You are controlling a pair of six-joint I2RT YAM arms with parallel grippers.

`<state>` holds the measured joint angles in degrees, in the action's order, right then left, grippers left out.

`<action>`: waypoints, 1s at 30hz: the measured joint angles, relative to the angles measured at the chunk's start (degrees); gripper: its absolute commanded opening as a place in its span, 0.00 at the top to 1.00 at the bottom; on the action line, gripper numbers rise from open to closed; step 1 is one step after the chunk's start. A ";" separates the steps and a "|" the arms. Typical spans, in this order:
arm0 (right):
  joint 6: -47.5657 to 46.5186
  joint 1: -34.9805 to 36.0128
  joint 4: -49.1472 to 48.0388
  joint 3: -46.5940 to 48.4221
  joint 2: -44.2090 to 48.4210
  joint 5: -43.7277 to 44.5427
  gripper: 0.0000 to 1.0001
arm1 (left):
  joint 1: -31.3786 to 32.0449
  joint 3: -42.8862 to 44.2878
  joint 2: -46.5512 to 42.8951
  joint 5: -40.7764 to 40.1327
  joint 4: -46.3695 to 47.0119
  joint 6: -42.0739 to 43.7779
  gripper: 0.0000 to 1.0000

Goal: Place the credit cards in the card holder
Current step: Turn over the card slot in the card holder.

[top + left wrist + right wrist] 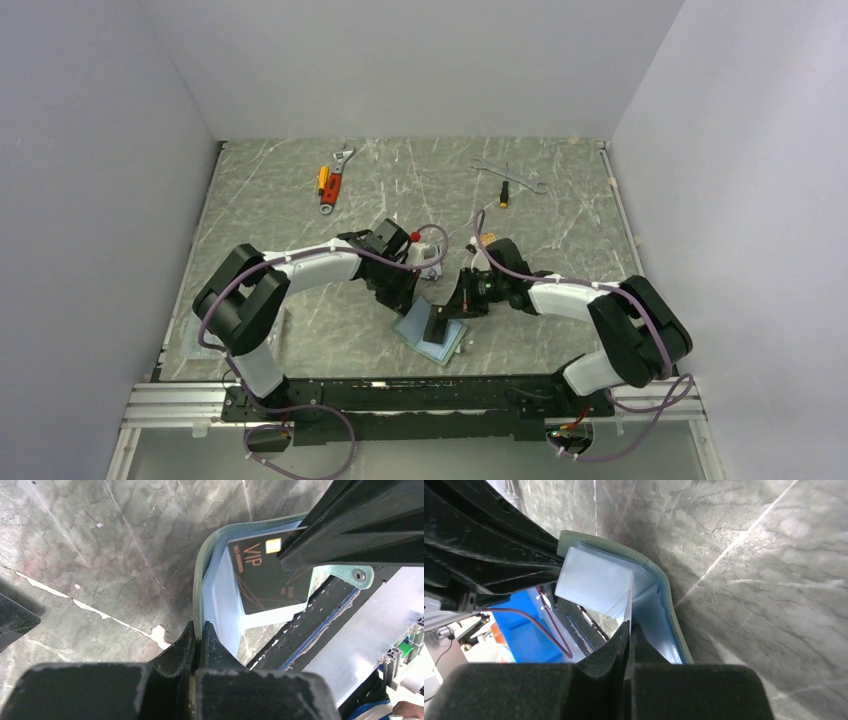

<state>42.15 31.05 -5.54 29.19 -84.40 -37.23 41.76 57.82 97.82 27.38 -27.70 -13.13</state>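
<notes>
Where the two bent arms meet near the front of the worktop (pixel 300 200), we count one sage-green card holder (pixel 199 575), opened with its pale blue inside showing, and one black credit card (pixel 270 580) lettered "VIP" in gold beside a gold chip, lying over that pale blue inside. Reaching in from the left, the left tool (pixel 198 630) is pinched together on the holder's green rim, while the right tool (pixel 628 630), angled in from the right, is clamped on the card's edge. Far back we see one orange-handled wrench (pixel 335 182) at left and one silver wrench (pixel 522 181) at right.
</notes>
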 measured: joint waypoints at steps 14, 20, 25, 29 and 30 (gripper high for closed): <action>2.67 0.33 -0.92 -0.24 4.35 0.24 1.00 | -6.01 -0.31 0.48 0.46 0.35 -4.42 0.70; 2.58 3.93 -1.31 0.07 -1.99 -0.85 1.00 | -5.53 -0.70 0.48 1.51 0.57 -4.35 0.40; 1.09 4.07 1.31 1.57 -2.71 -0.04 1.00 | -5.97 -0.68 -0.09 1.40 0.28 -3.34 0.36; -0.68 4.83 4.17 3.17 -2.71 2.21 1.00 | -8.66 0.92 -1.03 1.22 -1.79 -1.77 0.36; -0.98 5.14 4.72 3.43 -2.69 2.78 1.00 | -10.10 1.84 -1.27 1.25 -2.36 -1.20 0.36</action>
<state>41.17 36.18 -0.82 32.62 -87.09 -34.46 31.66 59.66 96.55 28.62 -30.06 -14.33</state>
